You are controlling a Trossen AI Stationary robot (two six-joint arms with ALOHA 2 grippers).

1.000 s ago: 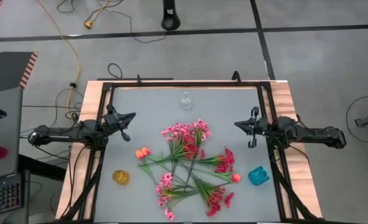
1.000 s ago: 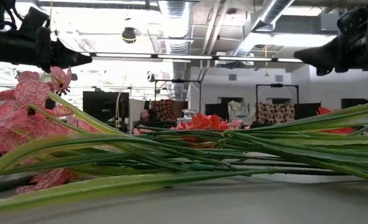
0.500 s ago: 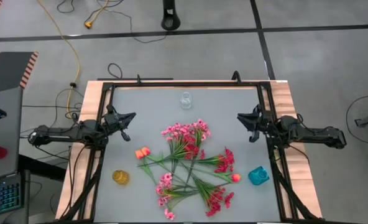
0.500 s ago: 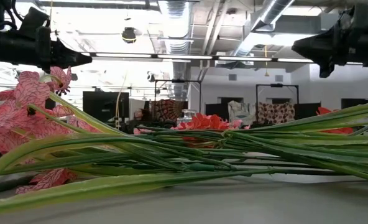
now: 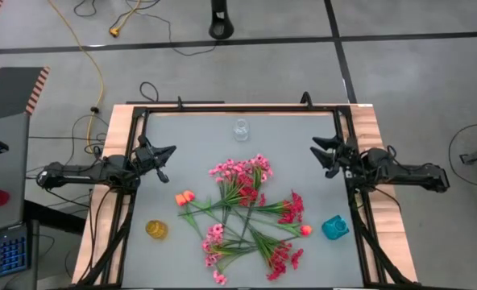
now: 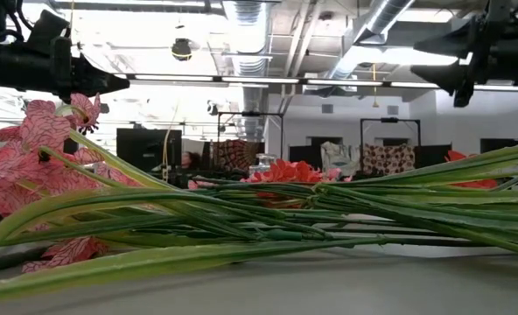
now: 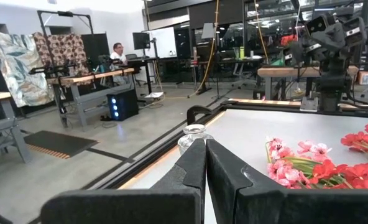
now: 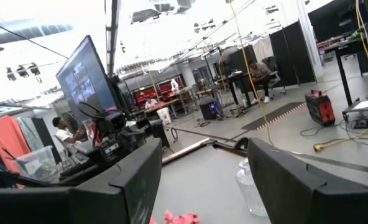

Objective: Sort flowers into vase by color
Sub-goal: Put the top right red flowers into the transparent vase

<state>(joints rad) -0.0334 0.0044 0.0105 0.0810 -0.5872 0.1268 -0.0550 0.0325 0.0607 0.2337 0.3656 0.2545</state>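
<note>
A grey table (image 5: 190,137) seen from above holds a tangled heap of artificial flowers (image 5: 242,211), magenta-red, pink and a few orange buds, their green stems crossing one another. Around this heap stand three small vases: a clear glass vase (image 5: 240,129) beyond it, a yellow vase (image 5: 156,229) at its left near corner, and a teal vase (image 5: 334,227) at its right near corner. The left gripper (image 5: 167,151) hangs to the left of the heap, fingers pressed together and empty. The right gripper (image 5: 320,150) hangs to the right of the heap, fingers spread wide and empty. No flower is in a vase. Because the stems interlock, lifting one spray would likely drag neighbours of another colour along, or tip a light vase.
</note>
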